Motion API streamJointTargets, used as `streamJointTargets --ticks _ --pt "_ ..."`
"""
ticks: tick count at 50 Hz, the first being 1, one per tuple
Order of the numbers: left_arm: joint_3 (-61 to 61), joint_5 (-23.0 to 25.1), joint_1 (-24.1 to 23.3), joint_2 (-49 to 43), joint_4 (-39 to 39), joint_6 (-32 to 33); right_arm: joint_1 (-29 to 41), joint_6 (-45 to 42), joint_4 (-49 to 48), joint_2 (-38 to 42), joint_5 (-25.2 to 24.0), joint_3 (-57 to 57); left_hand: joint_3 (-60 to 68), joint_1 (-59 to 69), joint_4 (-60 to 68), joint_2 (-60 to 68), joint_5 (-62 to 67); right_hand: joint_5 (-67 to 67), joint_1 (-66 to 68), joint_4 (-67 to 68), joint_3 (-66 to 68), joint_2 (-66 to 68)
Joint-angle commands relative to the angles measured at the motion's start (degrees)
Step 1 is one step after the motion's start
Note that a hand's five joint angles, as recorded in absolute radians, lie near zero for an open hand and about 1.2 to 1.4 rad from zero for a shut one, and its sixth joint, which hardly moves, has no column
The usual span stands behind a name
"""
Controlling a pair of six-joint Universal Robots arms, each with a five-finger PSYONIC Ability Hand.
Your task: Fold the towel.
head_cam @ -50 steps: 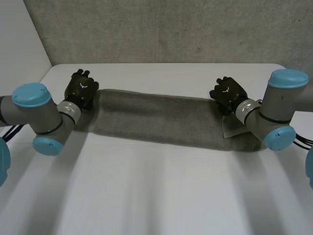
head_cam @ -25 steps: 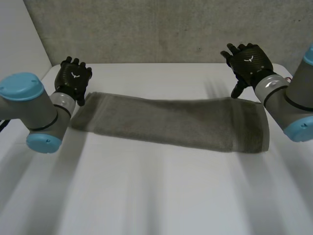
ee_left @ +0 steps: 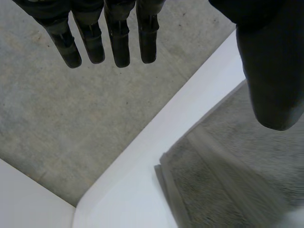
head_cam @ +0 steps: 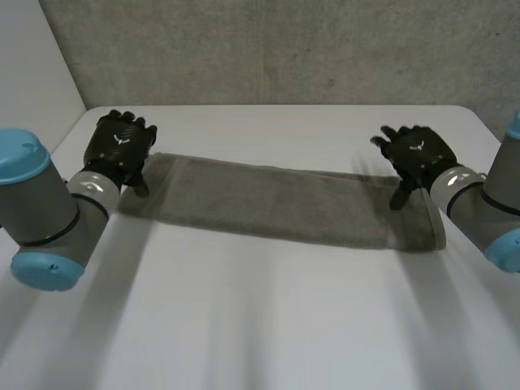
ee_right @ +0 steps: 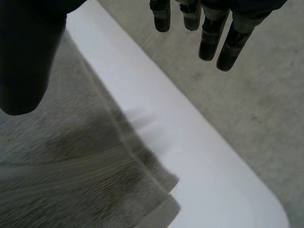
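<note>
A grey towel (head_cam: 276,203) lies folded into a long strip across the white table (head_cam: 260,309). My left hand (head_cam: 120,142) hovers over the strip's left end with its fingers (ee_left: 118,42) straight and spread, holding nothing. The towel's layered left corner (ee_left: 190,175) lies below that hand's thumb (ee_left: 270,71). My right hand (head_cam: 414,154) hangs above the right end, also open and empty, its fingers (ee_right: 213,33) pointing past the table's edge. Beneath its thumb (ee_right: 28,57) the towel's right corner (ee_right: 152,190) shows stacked layers.
A grey concrete wall (head_cam: 268,49) rises behind the table's far edge. Both grey arms reach in from the sides, the left arm (head_cam: 49,203) and the right arm (head_cam: 487,211). The table's near half is bare white.
Both hands have let go of the towel's ends and opened. They rose off the cloth, then came lower again above the ends. The towel now lies flat as a strip.
</note>
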Motion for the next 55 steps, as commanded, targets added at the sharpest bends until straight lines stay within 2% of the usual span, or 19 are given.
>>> streamJointTargets --ticks 1,7,11,20,23,31,33,41,49,55 --pt "-5.0 0.2 -0.1 3.2 0.0 -4.5 -0.7 0.1 2.5 0.0 0.0 3.4 -2.8 -5.6 -3.2 -2.6 -0.6 -3.7 -4.4 -3.3 -0.7 -3.8" --pt "-7.1 0.4 -0.3 3.7 -0.1 -7.3 -1.7 -0.1 3.4 -2.0 -0.1 8.7 -2.8 -5.6 -3.2 -2.6 -0.6 -3.7 -3.7 -3.3 -0.7 -3.1" --pt "-9.5 0.6 -0.2 4.2 0.2 -7.7 -4.2 -0.6 2.6 -6.7 -1.1 13.8 -2.8 -5.8 -3.2 -2.7 -0.7 -3.7 -1.9 -3.3 -0.7 -1.3" --pt "-9.8 0.7 0.5 3.4 1.5 -7.8 -8.5 -0.1 1.1 -7.9 -1.4 13.8 -2.8 -5.8 -3.2 -2.7 -0.7 -3.7 1.8 -3.3 -0.7 2.5" --pt "-9.7 0.7 0.8 3.3 1.6 -7.8 -9.9 -0.1 0.9 -7.0 -1.6 10.9 -2.8 -5.8 -3.2 -2.7 -0.7 -3.7 1.8 -3.3 -0.7 2.5" --pt "-9.7 0.5 0.9 3.2 1.6 -7.9 -9.9 0.9 3.3 2.9 -1.1 -5.7 -2.8 -5.9 -3.2 -2.9 -0.9 -3.1 5.0 -3.3 -0.7 5.7" --pt "-9.9 0.6 0.8 3.2 1.6 -7.9 -10.0 1.1 7.3 7.0 -2.0 -13.3 -2.8 -5.9 -3.2 -2.9 -0.9 -0.4 7.7 -3.3 -0.7 8.3" --pt "-10.4 0.5 0.2 3.2 1.6 -7.9 -10.3 3.6 15.7 17.7 -5.2 -29.6 -2.8 -6.1 -3.2 -3.1 -1.1 10.0 18.1 -3.3 -0.7 18.7" --pt "-10.5 0.5 -0.1 3.1 1.6 -7.9 -10.8 9.7 19.6 25.5 -8.1 -39.5 -2.8 -6.1 -3.2 -3.1 -1.1 13.2 21.3 -3.3 -0.7 22.0" --pt "-10.7 0.6 -0.1 3.1 1.6 -7.9 -11.1 11.2 22.3 29.4 -8.5 -43.5 -2.8 -6.1 -3.2 -3.1 -1.1 13.2 21.3 -3.3 -0.7 22.0"
